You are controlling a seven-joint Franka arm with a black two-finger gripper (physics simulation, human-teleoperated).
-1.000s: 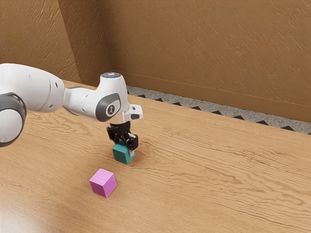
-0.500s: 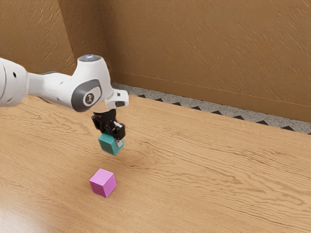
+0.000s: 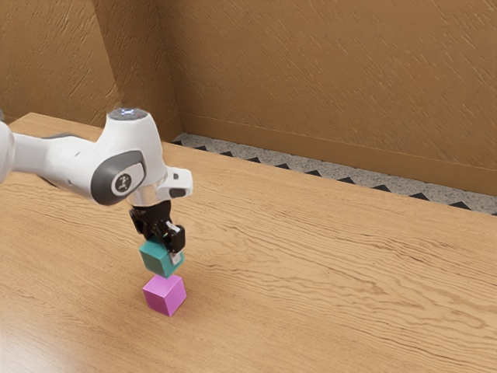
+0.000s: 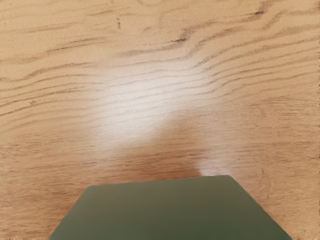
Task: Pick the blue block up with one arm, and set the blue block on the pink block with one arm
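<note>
Closest to you, the pink block (image 3: pixel 164 294) sits flat on the tabletop (image 3: pixel 334 272), toward its near edge and over on the exterior view's left. Right above it is the blue block (image 3: pixel 159 260), which honestly looks more teal. It's a bit tilted, and its bottom corner lines up over the pink block's top. You can't tell from here whether the two are touching or there's a sliver of air between them.

The tool (image 3: pixel 164 247) has the blue block pinched from two sides, fingers closed in tight on its upper part. In the wrist view that same block is the dark slab (image 4: pixel 170 210) just under the tool, with wood grain (image 4: pixel 150 75) beyond it.

The white arm (image 3: pixel 74 159) comes in from the exterior view's left. Past the tabletop's far edge you've got a speckled strip of floor (image 3: pixel 349 174) and then a brown wall (image 3: pixel 326 70).
</note>
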